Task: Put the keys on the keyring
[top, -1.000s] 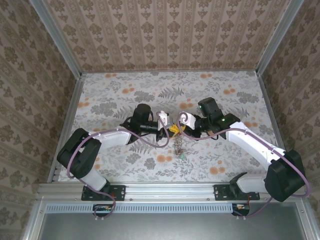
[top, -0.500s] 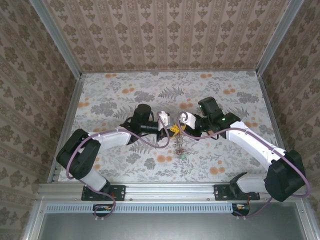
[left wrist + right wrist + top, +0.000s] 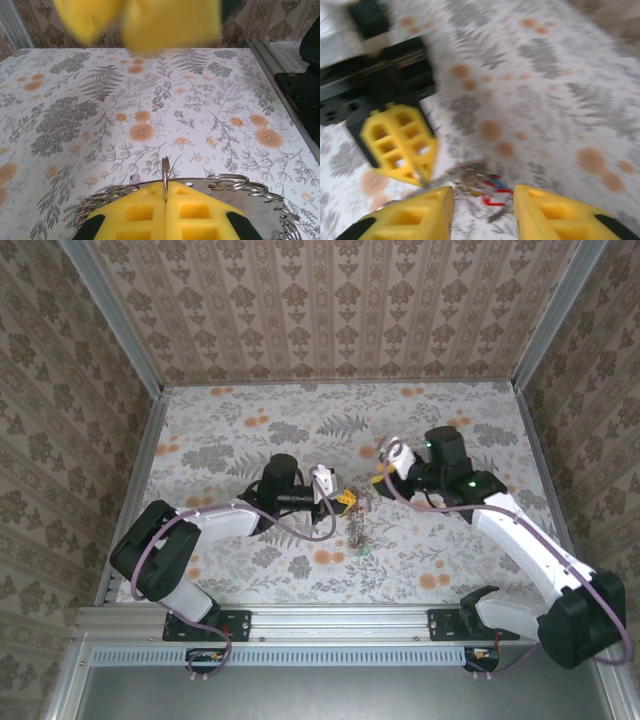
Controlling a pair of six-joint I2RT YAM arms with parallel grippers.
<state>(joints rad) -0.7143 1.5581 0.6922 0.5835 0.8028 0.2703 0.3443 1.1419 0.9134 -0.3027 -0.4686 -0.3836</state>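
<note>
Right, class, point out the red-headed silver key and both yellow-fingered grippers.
red-headed silver key (image 3: 494,200): right wrist view, its red head.
left gripper (image 3: 165,186): left wrist view, between fingertips.
right gripper (image 3: 481,199): right wrist view, between fingertips.

Thin silver keyring (image 3: 165,172) upright, edge-on, keys (image 3: 357,530) bunched beneath

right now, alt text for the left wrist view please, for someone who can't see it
The left end effector, yellow pads shut, pinches a thin metal ring edge-on, with a wide silvery hoop strung with small rings curving beside it. Beyond lies a floral-patterned table, with blurred yellow shapes at the top edge.
</note>
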